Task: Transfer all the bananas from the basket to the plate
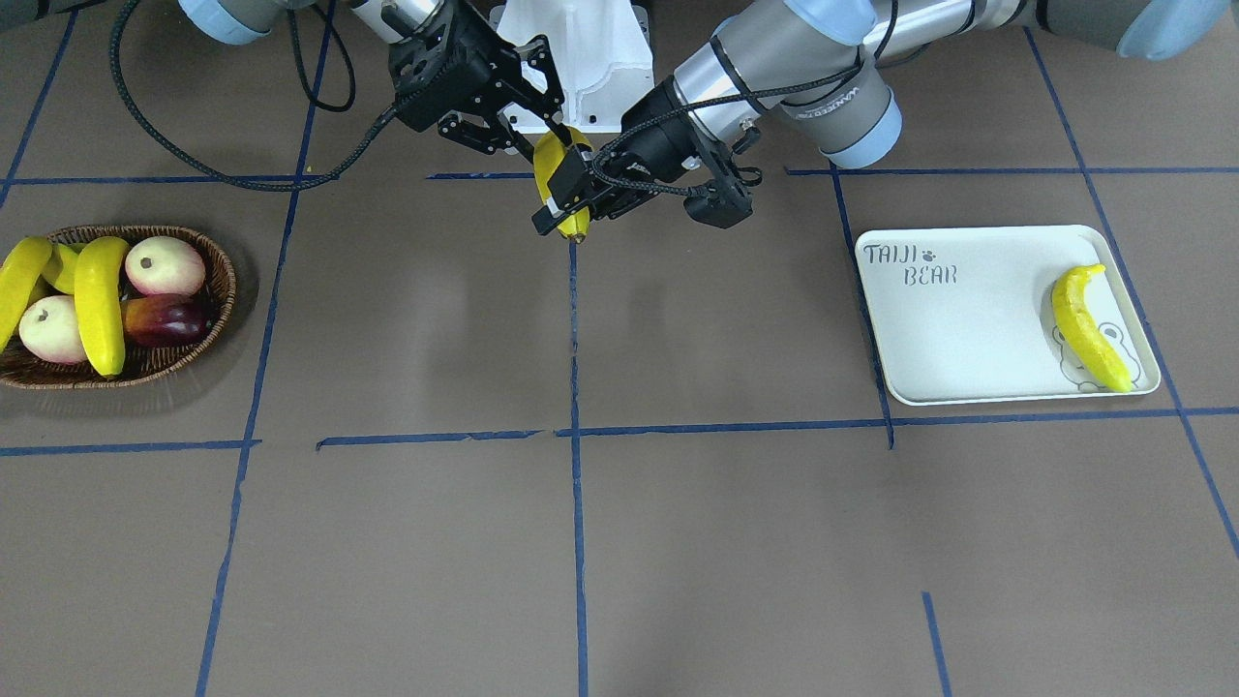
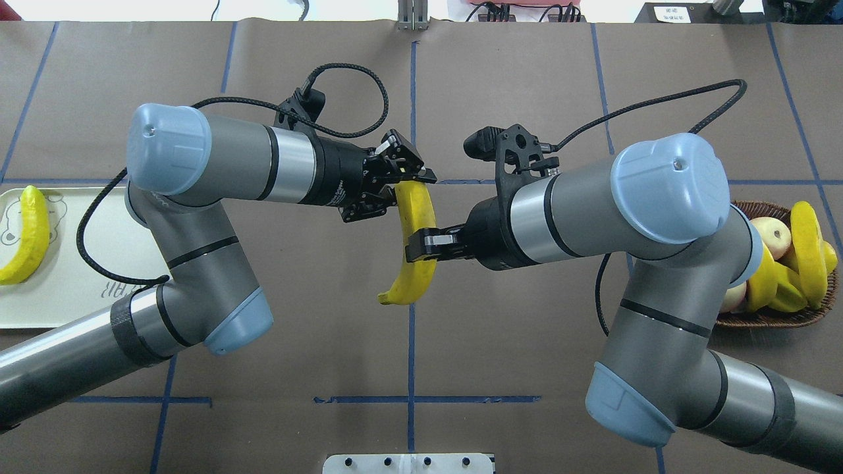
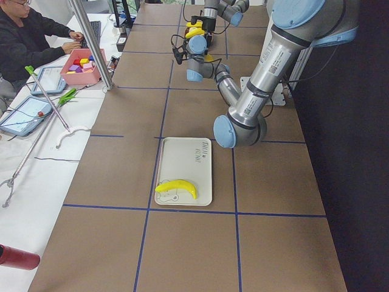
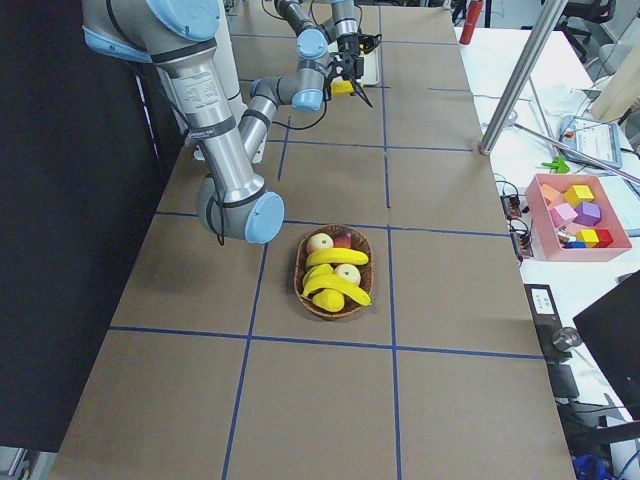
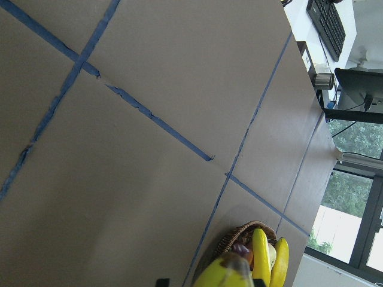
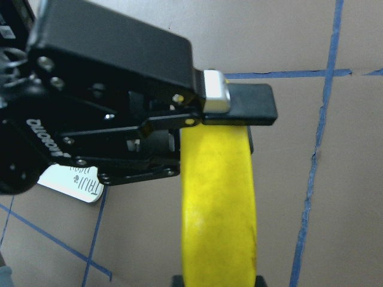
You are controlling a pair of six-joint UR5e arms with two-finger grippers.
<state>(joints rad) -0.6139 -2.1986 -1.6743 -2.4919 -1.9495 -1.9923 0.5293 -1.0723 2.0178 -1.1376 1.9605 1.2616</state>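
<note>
A long yellow banana hangs in the air over the table's middle, held by both grippers. My left gripper is shut on its near end in the front view. My right gripper is shut on its middle, and the right wrist view shows the banana running between the fingertips. The wicker basket holds two more bananas. The white plate holds one banana.
The basket also holds pale round fruits and a dark red fruit. Blue tape lines cross the brown table. A white mount stands at the robot's base. An operator and a pink box of blocks are at a side table.
</note>
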